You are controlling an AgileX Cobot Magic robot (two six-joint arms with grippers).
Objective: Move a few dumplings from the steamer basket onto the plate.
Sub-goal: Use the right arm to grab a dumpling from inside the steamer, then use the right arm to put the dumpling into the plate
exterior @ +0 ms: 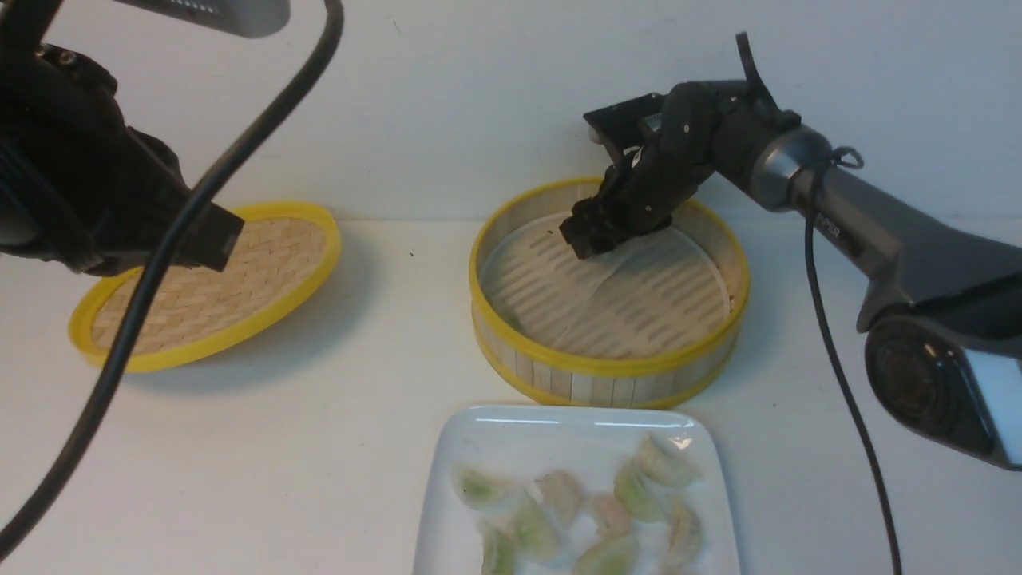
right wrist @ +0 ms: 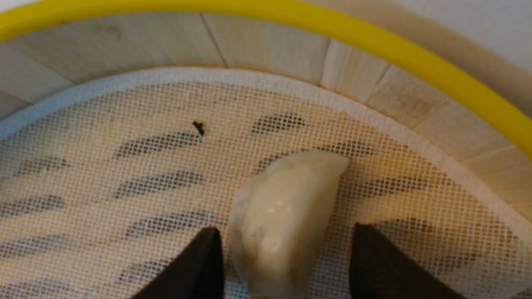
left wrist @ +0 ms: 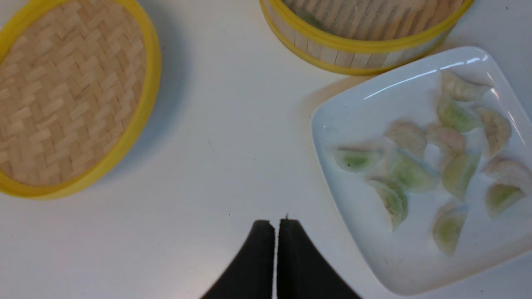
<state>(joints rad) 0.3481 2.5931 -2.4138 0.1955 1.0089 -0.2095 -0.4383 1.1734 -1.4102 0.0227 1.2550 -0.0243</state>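
The steamer basket (exterior: 611, 369) stands at mid-table, its whitish mesh liner showing. My right gripper (exterior: 587, 235) reaches down into its far side. In the right wrist view this gripper (right wrist: 286, 228) is open, and a cream dumpling (right wrist: 286, 207) lies on the liner between its fingers. One finger is almost at the dumpling's skin; the other stands apart from it. Several dumplings (exterior: 559, 495), green, pinkish and cream, lie on the white plate (exterior: 559, 435) in front of the basket. My left gripper (left wrist: 276, 222) is shut and empty above the bare table, beside the plate (left wrist: 374, 95).
The flat woven lid (exterior: 215, 279) with a yellow rim rests tilted on the table at the left. My left arm (exterior: 96, 200) and its cable hang over it. The plate almost touches the basket's (left wrist: 353, 43) near wall.
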